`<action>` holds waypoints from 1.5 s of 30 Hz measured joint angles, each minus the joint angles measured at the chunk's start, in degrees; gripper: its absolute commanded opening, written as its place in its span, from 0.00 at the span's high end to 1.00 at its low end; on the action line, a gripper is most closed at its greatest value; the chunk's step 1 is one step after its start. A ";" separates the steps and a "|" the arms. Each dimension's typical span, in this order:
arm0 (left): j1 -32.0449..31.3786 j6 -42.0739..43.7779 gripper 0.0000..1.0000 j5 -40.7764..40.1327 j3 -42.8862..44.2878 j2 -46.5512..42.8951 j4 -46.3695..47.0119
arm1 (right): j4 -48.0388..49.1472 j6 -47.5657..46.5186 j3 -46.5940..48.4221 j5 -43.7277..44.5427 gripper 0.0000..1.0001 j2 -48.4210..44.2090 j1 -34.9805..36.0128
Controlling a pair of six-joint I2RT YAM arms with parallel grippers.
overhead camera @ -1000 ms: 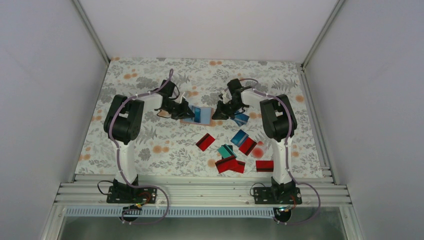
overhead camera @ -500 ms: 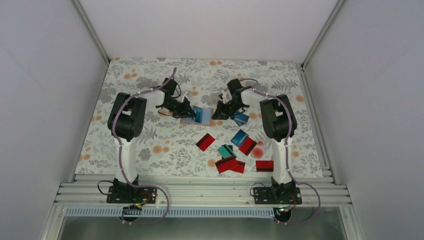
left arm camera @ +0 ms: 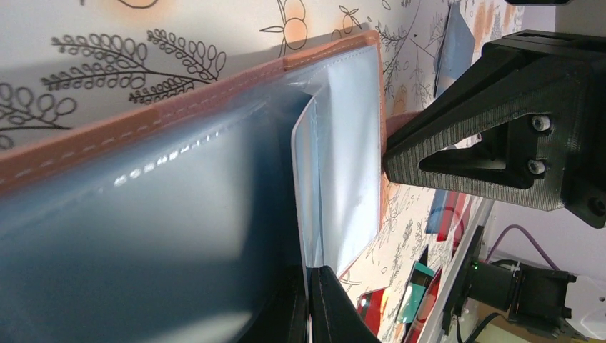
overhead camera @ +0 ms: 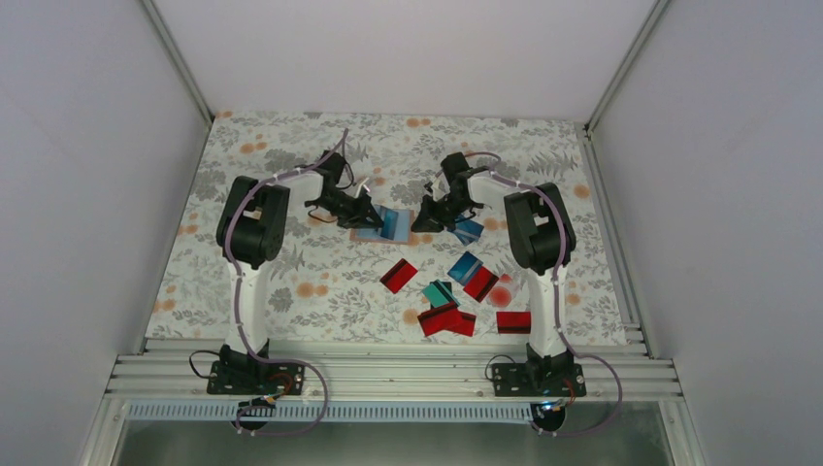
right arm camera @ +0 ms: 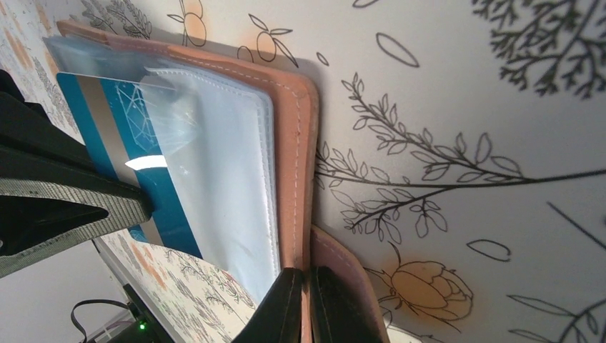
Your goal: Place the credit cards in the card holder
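The tan card holder (overhead camera: 363, 234) lies open at the middle back of the table, its clear sleeves (right arm camera: 221, 164) facing up. My left gripper (overhead camera: 368, 213) is shut on a blue credit card (right arm camera: 166, 207) that sits partly under a clear sleeve. That card shows edge-on (left arm camera: 304, 164) above the closed jaws (left arm camera: 309, 304), next to the holder's stitched edge (left arm camera: 214, 93). My right gripper (overhead camera: 426, 222) is shut on the holder's tan leather edge (right arm camera: 296, 143), jaws (right arm camera: 309, 304) pinching it. Several loose red, blue and teal credit cards (overhead camera: 446, 320) lie nearer the arms.
A blue card (overhead camera: 469, 231) lies just right of the right gripper. Red cards (overhead camera: 398, 276) (overhead camera: 513, 321), a blue card (overhead camera: 465, 267) and a teal one (overhead camera: 439, 292) are scattered front right. White walls surround the floral table (overhead camera: 291, 282).
The left arm has swung a little to the right, carrying its gripper and the blue card further over the holder. The right arm has stayed put.
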 measured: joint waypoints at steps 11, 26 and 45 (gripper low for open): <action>-1.97 -1.88 0.83 -2.08 2.05 0.81 -2.12 | -0.63 0.00 0.55 -0.07 0.96 0.26 0.00; -6.10 -3.43 0.62 -12.24 9.31 1.51 -11.15 | -1.95 0.00 2.01 -1.16 0.96 1.33 0.04; -13.62 -5.40 0.35 -30.60 25.35 7.02 -26.80 | -2.12 0.00 2.78 -2.84 0.96 2.16 0.11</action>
